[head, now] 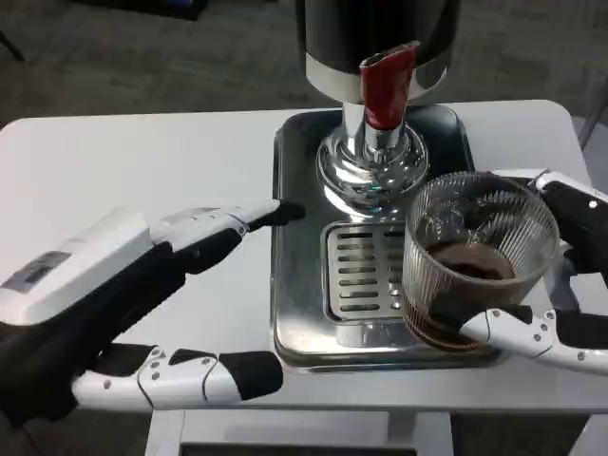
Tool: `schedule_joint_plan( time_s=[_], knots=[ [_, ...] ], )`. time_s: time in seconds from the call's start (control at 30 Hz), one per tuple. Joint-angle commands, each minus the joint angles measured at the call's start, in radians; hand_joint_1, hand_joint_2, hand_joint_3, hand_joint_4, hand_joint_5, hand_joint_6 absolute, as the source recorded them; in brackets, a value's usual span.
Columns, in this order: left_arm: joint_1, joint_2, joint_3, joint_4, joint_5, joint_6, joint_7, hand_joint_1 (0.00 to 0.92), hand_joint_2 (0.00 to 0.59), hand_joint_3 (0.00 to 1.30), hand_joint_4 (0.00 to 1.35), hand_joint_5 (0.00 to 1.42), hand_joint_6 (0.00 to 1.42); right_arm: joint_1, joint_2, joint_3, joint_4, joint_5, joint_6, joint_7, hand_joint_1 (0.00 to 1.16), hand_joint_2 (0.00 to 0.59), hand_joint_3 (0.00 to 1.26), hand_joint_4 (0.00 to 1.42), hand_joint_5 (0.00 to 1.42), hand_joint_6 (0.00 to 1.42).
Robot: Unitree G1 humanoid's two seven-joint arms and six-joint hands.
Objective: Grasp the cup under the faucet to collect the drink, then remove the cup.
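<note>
A clear ribbed glass cup (pixel 480 256) with dark drink in its bottom hangs to the right of the drip grate (pixel 359 271). My right hand (pixel 560 285) grips it, one finger wrapped across its lower front and others behind its rim. The faucet (pixel 387 85) has a red lever and a chrome spout, and stands up and left of the cup. At the left, my left hand (pixel 142 304) is open, fingers reaching toward the tray's left edge and holding nothing.
The silver tray (pixel 294 237) carries the dispenser's chrome base (pixel 370 171) and dark body (pixel 375 33). The white table (pixel 114 171) spreads to the left and behind. Its front edge runs just under my hands.
</note>
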Motion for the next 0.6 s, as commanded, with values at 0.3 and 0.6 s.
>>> schedule_joint_plan(
  time_s=[0.3, 0.6],
  knots=[
    [0.103, 0.024, 0.104, -0.094, -0.009, -0.016, -0.032, 0.0, 0.057, 0.09, 0.0, 0.08, 0.06, 0.003, -0.003, 0.013, -0.058, 0.002, -0.022, 0.017, 0.89, 0.161, 1.06, 1.24, 1.4, 1.42],
    [0.133, 0.021, 0.147, -0.17, -0.024, 0.017, -0.038, 0.0, 0.056, 0.08, 0.0, 0.07, 0.06, -0.012, -0.003, 0.017, -0.072, 0.007, -0.007, 0.031, 0.89, 0.164, 1.06, 1.24, 1.42, 1.42]
  ],
)
